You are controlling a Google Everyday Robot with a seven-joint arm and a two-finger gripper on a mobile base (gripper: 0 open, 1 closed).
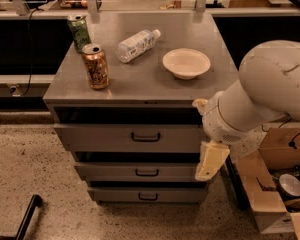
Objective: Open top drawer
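Note:
The top drawer [110, 137] is the widest grey front of the cabinet, with a small black pull handle [145, 137] at its centre. Its front sits about flush under the cabinet top, and no interior shows. Two narrower drawers [147, 172] lie below it. My gripper [210, 162] hangs cream-coloured from the big white arm [270, 84] at the cabinet's right front corner. It is in front of the top drawer's right end, at about the middle drawer's height, well to the right of the handle and not touching it.
On the cabinet top [150, 84] stand a green can [79, 31], a brown can [95, 66], a lying plastic bottle [136, 45] and a white bowl [186, 63]. A cardboard box [267, 204] with clutter sits on the floor at right. A black bar [27, 216] lies lower left.

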